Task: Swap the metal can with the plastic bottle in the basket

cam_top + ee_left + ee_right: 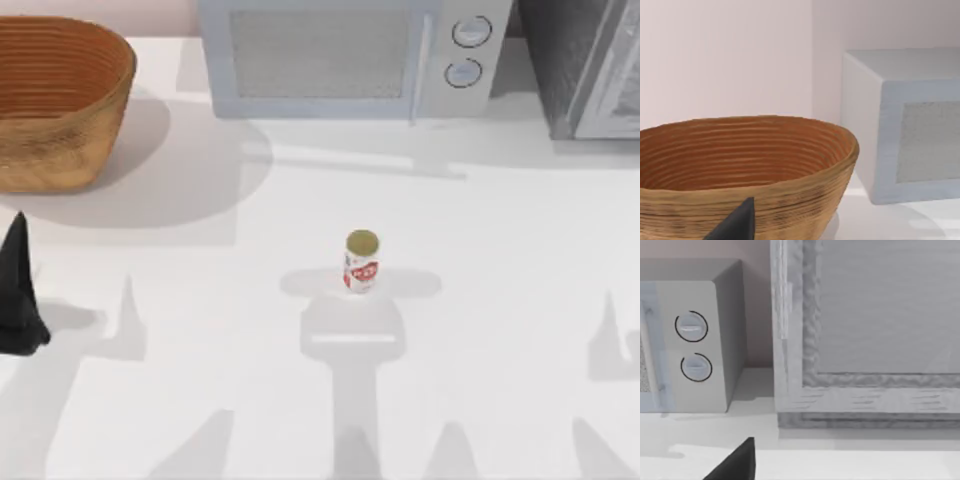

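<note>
Left end effector (20, 300), cut off at table's left edge, grip state unreadable; metal can (361, 262) upright mid-table.

Left hand (20, 300) hangs low at the table's left edge, its dark fingers pointing up

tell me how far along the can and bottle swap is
Nothing looks done yet. The metal can stands upright mid-table, well apart from the basket at the table's far left. The left gripper sits near the left edge in front of the basket, holding nothing. Both moves remain; the basket's inside is not fully visible.
</note>
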